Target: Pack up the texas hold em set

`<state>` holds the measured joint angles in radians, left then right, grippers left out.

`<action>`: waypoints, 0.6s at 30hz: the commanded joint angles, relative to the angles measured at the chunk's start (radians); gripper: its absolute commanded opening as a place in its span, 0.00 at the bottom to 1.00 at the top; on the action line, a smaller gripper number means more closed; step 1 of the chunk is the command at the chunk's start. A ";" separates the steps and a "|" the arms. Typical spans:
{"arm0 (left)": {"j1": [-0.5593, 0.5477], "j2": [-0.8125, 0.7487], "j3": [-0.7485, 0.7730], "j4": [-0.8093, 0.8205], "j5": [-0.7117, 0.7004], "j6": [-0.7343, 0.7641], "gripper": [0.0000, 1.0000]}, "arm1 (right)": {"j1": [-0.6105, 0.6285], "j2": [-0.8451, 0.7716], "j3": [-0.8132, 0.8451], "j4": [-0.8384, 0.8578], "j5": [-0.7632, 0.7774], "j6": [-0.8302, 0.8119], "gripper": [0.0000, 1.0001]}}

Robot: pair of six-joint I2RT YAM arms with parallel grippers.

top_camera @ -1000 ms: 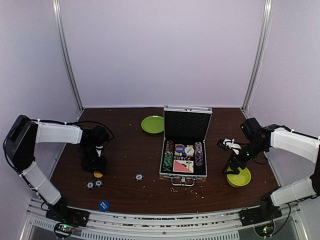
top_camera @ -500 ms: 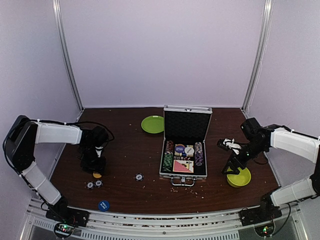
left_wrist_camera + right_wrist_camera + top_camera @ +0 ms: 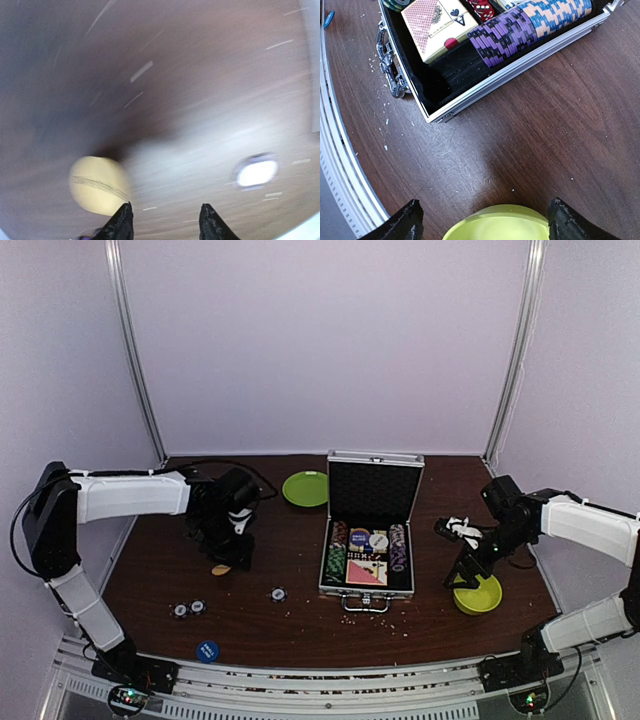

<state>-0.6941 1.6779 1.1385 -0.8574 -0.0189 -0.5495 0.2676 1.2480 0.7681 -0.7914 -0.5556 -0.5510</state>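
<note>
The silver aluminium case (image 3: 368, 540) stands open at table centre. It holds striped chip rows (image 3: 530, 27), a card deck (image 3: 437, 25) and round button discs (image 3: 368, 538). My left gripper (image 3: 230, 558) is left of the case, low over the table, open and empty (image 3: 166, 220). In the blurred left wrist view, the orange disc (image 3: 220, 569) lies just outside my left finger (image 3: 97, 185). Loose chips (image 3: 189, 609) and another chip (image 3: 278, 593) lie near the front, with a blue disc (image 3: 207, 650). My right gripper (image 3: 465, 575) is open and empty (image 3: 482, 215) above the yellow-green bowl's rim.
The yellow-green bowl (image 3: 478, 594) sits right of the case, under my right gripper (image 3: 495, 222). A flat green plate (image 3: 305, 488) lies at the back, left of the case's raised lid (image 3: 375, 485). Crumbs dot the brown table (image 3: 300, 630).
My left arm has swung right and away from me, toward the case. The orange disc now lies further right beside it. The right arm has not moved.
</note>
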 commanded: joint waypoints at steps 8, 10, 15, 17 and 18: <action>-0.246 0.323 0.620 -0.012 0.045 0.035 0.47 | -0.005 -0.012 0.024 -0.005 0.003 -0.003 0.86; -0.258 0.362 0.671 -0.011 0.051 0.024 0.47 | -0.005 -0.019 0.022 -0.005 0.002 -0.002 0.86; -0.255 0.323 0.601 -0.060 -0.048 0.015 0.53 | -0.005 -0.032 0.018 -0.002 0.004 -0.001 0.86; -0.244 0.262 0.508 -0.062 -0.083 0.009 0.58 | -0.005 -0.028 0.019 -0.002 0.005 -0.002 0.86; -0.235 0.223 0.451 -0.059 -0.098 0.002 0.61 | -0.005 -0.024 0.022 -0.002 0.005 -0.003 0.86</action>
<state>-0.9611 2.0212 1.7195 -0.8688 -0.0299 -0.5377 0.2676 1.2350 0.7681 -0.7918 -0.5552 -0.5510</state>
